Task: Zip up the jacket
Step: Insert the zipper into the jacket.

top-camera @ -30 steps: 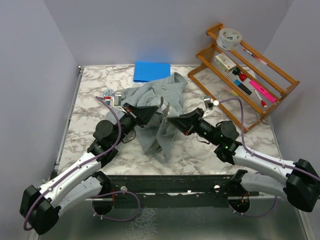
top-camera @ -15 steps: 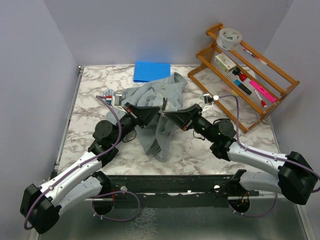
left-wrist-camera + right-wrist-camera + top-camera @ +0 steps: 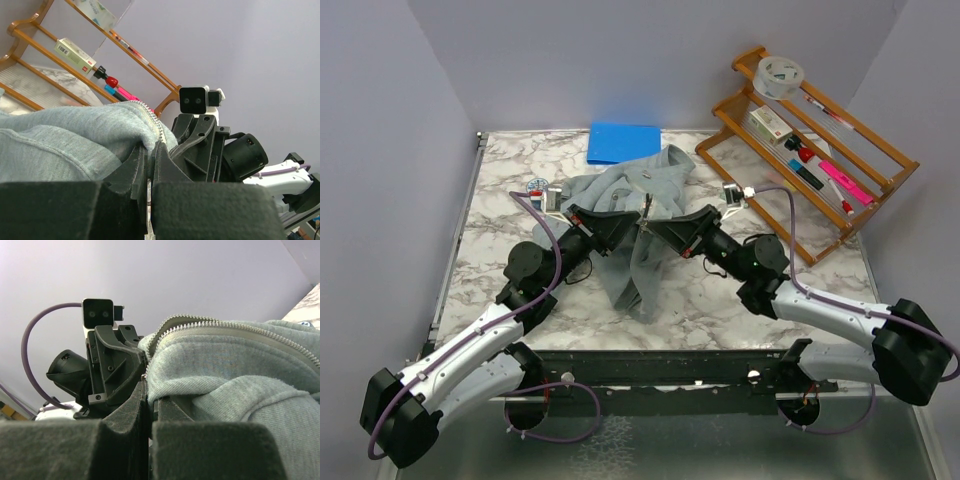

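The grey fleece jacket (image 3: 620,200) lies bunched in the middle of the marble table, one fold lifted between the two arms. My left gripper (image 3: 634,228) is shut on the jacket's front edge, and the pale zipper (image 3: 150,114) runs right over its fingertips (image 3: 161,150). My right gripper (image 3: 652,228) faces it, tip to tip, and is shut on the jacket's other zipper edge (image 3: 225,329). In the right wrist view the fabric (image 3: 240,375) drapes over the right finger. Both fingertips are visible in the top view.
A blue flat pad (image 3: 623,142) lies behind the jacket at the table's back edge. At the back right stands a wooden rack (image 3: 860,140) with pens, a small box and a tape roll (image 3: 780,75). A small round object (image 3: 537,186) sits at the left.
My right gripper has moved left and farther from the bases, closing up to the left gripper and lifting the jacket fold. The left arm has barely moved.
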`<state>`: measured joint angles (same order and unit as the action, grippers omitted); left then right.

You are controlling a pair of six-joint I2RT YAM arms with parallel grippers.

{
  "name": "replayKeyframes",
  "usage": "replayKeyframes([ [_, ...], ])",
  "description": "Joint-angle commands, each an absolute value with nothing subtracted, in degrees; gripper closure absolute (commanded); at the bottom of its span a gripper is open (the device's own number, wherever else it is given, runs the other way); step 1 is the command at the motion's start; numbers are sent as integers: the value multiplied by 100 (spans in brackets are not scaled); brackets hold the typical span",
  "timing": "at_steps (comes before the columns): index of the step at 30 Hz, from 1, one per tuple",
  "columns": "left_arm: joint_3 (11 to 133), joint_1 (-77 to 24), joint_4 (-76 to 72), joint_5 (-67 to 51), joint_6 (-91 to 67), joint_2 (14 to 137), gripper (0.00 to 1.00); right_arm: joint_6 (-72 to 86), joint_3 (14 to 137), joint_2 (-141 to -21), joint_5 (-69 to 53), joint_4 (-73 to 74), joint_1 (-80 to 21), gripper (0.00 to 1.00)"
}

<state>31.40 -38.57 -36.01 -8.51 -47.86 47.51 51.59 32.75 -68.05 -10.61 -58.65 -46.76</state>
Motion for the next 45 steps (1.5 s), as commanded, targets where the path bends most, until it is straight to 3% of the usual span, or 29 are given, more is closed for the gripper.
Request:
replayKeyframes([
  [1, 3321, -3837, -4042, -941, -4874, 4623, 100, 5246, 3501, -6871, -1117, -6100, -4693, 100],
  [45, 3218, -3835, -4206, -1001, -5019, 4723, 100, 5675, 3455, -7119, -1054, -6698, -4689, 100],
])
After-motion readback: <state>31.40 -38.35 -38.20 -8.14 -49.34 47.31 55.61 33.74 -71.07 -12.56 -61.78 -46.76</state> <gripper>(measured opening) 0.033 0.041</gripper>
